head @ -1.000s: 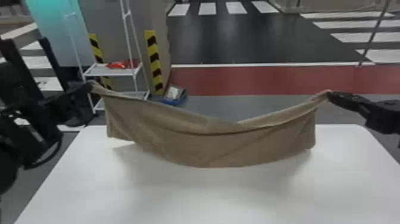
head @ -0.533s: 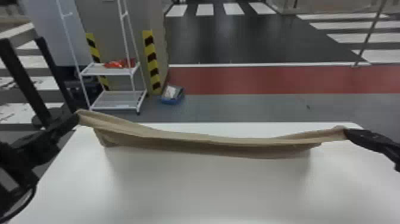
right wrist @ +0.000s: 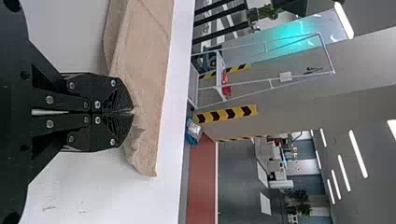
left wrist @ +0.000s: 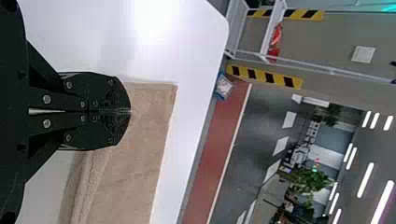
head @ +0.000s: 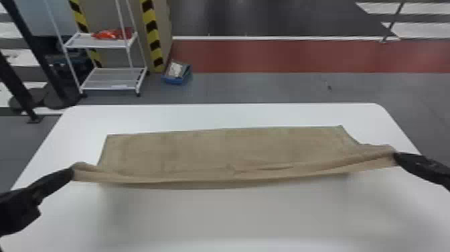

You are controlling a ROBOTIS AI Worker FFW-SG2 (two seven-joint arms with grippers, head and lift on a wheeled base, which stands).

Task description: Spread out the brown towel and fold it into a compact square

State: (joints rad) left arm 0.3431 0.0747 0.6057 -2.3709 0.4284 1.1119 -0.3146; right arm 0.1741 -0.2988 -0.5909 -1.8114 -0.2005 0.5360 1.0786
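In the head view my left gripper (head: 71,173) holds the near left corner of the brown towel (head: 214,150), and my right gripper (head: 396,158) holds its near right corner. The towel's far part lies on the white table, while its near edge is stretched between both grippers, slightly raised. In the left wrist view the fingers of my left gripper (left wrist: 130,112) are closed on the towel (left wrist: 140,163). Seen from the right wrist, my right gripper (right wrist: 132,112) is pinched on the bunched corner of the towel (right wrist: 144,70).
The white table (head: 234,217) extends around the towel on every side. Beyond its far edge stand a white shelf rack (head: 110,78) and a blue bin (head: 177,72) on the floor. Black posts (head: 36,50) rise at the far left.
Both grippers have come nearer and lower with the towel's edge. The towel, hanging in the air earlier, now has its far part laid on the table. The head view has tilted downward.
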